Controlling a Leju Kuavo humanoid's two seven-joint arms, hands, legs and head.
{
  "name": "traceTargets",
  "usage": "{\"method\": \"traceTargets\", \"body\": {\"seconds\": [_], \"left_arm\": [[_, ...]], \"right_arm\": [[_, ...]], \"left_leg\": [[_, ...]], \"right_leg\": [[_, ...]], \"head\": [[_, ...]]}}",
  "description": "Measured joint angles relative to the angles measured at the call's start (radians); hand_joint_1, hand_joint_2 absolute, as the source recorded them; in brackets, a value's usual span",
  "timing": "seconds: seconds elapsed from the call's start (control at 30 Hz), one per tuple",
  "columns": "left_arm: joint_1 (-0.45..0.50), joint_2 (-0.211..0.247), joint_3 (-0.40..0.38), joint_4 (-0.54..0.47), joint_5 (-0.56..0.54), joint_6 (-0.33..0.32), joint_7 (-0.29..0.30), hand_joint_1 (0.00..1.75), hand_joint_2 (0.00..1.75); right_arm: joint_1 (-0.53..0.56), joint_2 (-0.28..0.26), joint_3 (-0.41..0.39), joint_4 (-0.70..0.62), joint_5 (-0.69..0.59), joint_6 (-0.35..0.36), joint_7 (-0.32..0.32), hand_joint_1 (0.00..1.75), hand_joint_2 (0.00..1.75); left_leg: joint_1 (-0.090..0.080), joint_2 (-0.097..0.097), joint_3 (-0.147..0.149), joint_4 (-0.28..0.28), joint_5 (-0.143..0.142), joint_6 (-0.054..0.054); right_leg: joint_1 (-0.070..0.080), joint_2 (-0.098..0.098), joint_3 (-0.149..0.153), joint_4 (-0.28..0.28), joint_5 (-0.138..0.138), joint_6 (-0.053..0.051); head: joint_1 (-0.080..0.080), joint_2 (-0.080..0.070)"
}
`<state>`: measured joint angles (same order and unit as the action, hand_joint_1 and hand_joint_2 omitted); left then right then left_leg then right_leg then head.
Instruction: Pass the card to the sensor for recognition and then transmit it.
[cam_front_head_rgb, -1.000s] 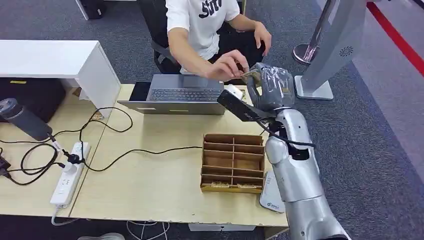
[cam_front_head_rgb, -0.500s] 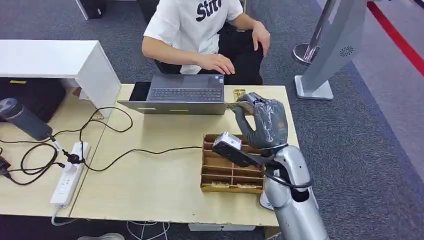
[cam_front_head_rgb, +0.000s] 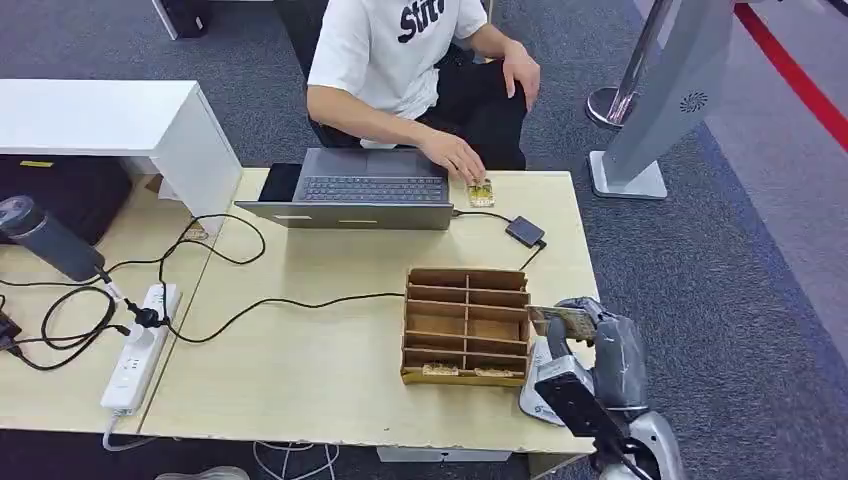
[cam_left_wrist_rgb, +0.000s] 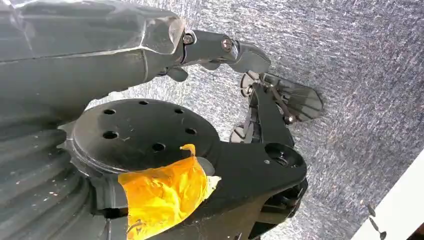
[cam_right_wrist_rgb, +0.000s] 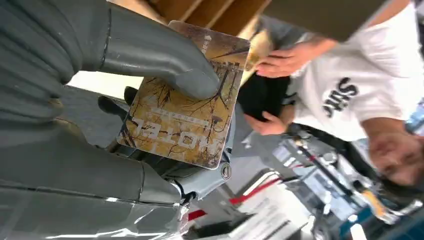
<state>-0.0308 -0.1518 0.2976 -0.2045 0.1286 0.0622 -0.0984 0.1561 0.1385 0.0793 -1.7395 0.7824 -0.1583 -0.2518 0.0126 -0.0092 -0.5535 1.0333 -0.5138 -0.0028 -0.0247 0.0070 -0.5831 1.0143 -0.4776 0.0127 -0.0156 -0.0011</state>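
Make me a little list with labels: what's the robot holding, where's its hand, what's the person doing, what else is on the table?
holding: a card, pinched by the right hand
hand place: beside the box, at the table's right edge
person: hand on another card by the laptop
also on table: sensor, power strip
left hand: blocked from sight by the arm's own parts

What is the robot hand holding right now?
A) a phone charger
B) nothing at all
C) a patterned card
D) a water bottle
C: the right robot hand pinches a brownish patterned card under its thumb, and from the head view the card is held just beside the cardboard divider box.
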Motion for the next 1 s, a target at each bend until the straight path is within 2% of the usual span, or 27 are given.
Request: {"method": "traceTargets", "body": {"seconds": [0.37, 0.7, 1.0], "left_arm": [[0.0, -0.007, 0.013, 0.0, -0.003, 0.0, -0.002, 0.0, 1.75], [0.0, -0.007, 0.013, 0.0, -0.019, 0.001, -0.002, 0.0, 1.75], [0.0, -0.005, 0.014, 0.0, -0.029, 0.0, -0.006, 0.0, 1.75]], "right_arm": [[0.042, 0.026, -0.106, 0.015, 0.082, 0.008, 0.033, 1.75, 1.75], [0.041, 0.035, -0.126, 0.098, 0.244, 0.023, 0.094, 1.75, 1.75], [0.024, 0.036, -0.126, 0.189, 0.295, 0.074, 0.135, 1.75, 1.75]], "left_leg": [[0.0, 0.0, 0.0, 0.0, 0.0, 0.0], [0.0, 0.0, 0.0, 0.0, 0.0, 0.0], [0.0, 0.0, 0.0, 0.0, 0.0, 0.0]], "right_leg": [[0.0, 0.0, 0.0, 0.0, 0.0, 0.0], [0.0, 0.0, 0.0, 0.0, 0.0, 0.0], [0.0, 0.001, 0.0, 0.0, 0.0, 0.0]], "head": [[0.0, 0.0], [0.0, 0.0], [0.0, 0.0]]}}
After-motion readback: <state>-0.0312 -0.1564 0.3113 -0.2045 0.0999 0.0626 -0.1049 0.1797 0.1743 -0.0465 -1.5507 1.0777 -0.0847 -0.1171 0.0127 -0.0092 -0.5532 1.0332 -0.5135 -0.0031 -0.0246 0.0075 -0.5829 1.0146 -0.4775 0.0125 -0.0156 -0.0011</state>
